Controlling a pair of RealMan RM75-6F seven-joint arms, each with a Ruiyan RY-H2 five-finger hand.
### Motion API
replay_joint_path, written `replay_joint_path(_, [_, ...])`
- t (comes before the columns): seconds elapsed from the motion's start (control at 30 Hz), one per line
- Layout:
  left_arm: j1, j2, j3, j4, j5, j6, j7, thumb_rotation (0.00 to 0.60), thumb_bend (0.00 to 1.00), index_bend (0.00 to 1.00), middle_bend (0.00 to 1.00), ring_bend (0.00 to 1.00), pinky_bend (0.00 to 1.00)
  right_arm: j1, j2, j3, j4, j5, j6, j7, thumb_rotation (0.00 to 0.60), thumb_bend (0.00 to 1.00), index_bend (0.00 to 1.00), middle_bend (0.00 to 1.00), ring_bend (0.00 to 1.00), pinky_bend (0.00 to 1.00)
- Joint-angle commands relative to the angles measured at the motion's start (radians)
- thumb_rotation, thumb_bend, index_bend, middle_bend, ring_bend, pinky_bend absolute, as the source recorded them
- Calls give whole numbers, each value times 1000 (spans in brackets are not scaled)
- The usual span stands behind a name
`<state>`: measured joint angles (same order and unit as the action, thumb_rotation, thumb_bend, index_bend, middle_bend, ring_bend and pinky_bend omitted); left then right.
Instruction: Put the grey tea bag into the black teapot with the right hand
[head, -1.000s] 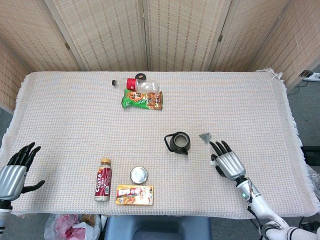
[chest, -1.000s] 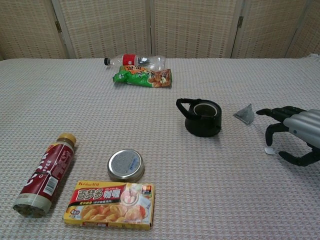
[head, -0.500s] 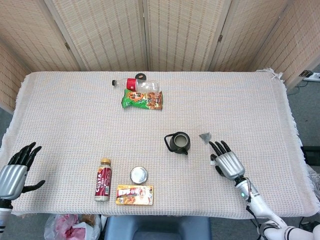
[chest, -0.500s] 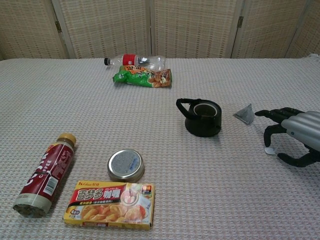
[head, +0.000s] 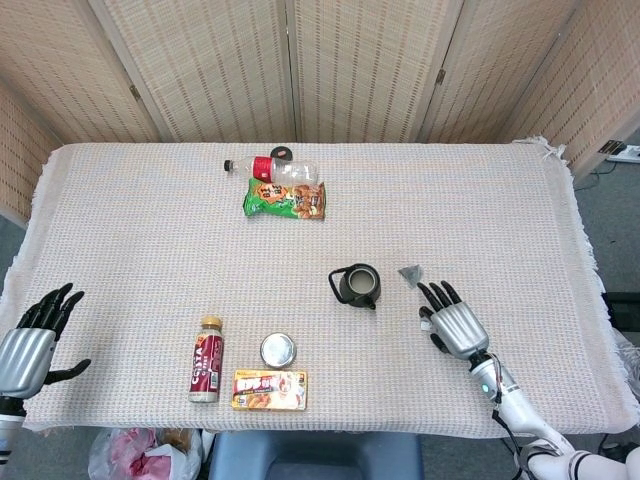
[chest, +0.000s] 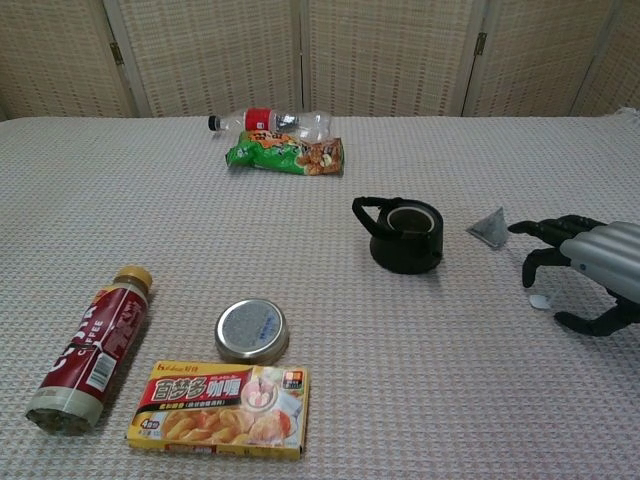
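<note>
The grey tea bag (head: 410, 273) (chest: 490, 227) is a small pyramid lying on the cloth just right of the black teapot (head: 356, 286) (chest: 403, 235), which stands upright without a lid. My right hand (head: 455, 322) (chest: 585, 268) hovers just right of and nearer than the tea bag, fingers spread, holding nothing; its fingertips (chest: 520, 229) stop a short gap from the bag. A small white tag (chest: 541, 300) lies under the hand. My left hand (head: 28, 338) hovers open at the table's near left edge.
A red drink bottle (chest: 97, 345) lies at the near left beside a round tin lid (chest: 251, 330) and a yellow curry box (chest: 222, 395). At the far side lie a clear bottle (chest: 270, 122) and a green snack bag (chest: 286, 155).
My right hand has crept slightly left toward the tea bag. Nothing else has moved.
</note>
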<state>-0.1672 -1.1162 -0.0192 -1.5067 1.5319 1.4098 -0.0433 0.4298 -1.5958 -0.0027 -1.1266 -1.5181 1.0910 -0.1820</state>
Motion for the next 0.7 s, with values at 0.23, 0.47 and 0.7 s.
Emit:
replay_joint_path(0.23, [-1, 2, 2, 4, 4, 0, -12, 600, 193, 0, 0, 0, 177, 1, -22, 2, 24, -4, 16, 10, 600, 309, 499, 0, 0, 0])
replay_joint_path(0.47, [0, 2, 1, 7, 2, 1, -17, 600, 193, 0, 0, 0, 177, 3, -28, 5, 34, 7, 4, 1, 600, 310, 529, 2, 0, 0])
replay_joint_path(0.7, [0, 2, 1, 6, -1, 1, -13, 600, 192, 0, 0, 0, 178, 4, -38, 7, 46, 4, 15, 2, 600, 338, 584, 41, 0, 0])
